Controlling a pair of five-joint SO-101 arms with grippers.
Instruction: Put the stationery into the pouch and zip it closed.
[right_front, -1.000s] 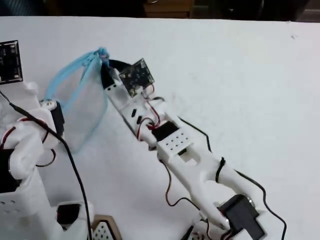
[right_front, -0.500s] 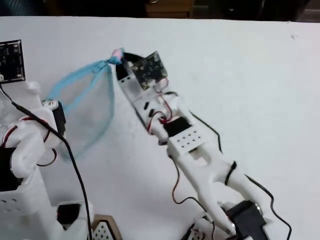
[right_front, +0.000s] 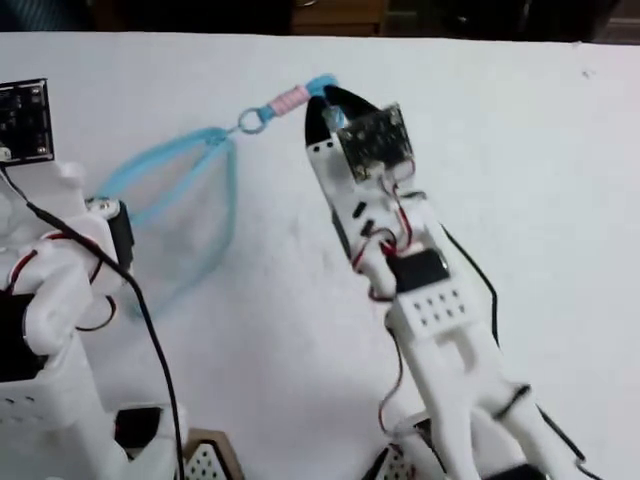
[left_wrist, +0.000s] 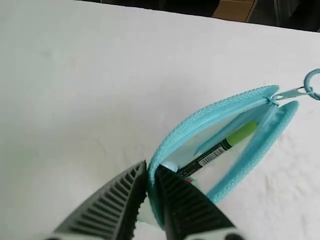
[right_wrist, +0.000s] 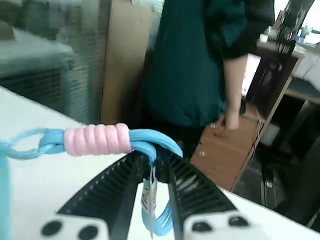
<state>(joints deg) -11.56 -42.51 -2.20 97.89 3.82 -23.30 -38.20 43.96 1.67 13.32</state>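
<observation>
Pouch (left_wrist: 210, 107) held up between grippers, mouth gaping. Left gripper (left_wrist: 150, 182) pinched tight on one end of its rim, likely as anchor. Right gripper (right_wrist: 155, 160) clamped on pink-wrapped pull strap (right_wrist: 95, 140), taut from the slider, probably to run the zip. Green pen (left_wrist: 222, 146) inside; barcode label, print unreadable

High camera down over table (right_front: 520, 150), wrist cameras close, all sharing the pouch (left_wrist: 200, 116)
</observation>
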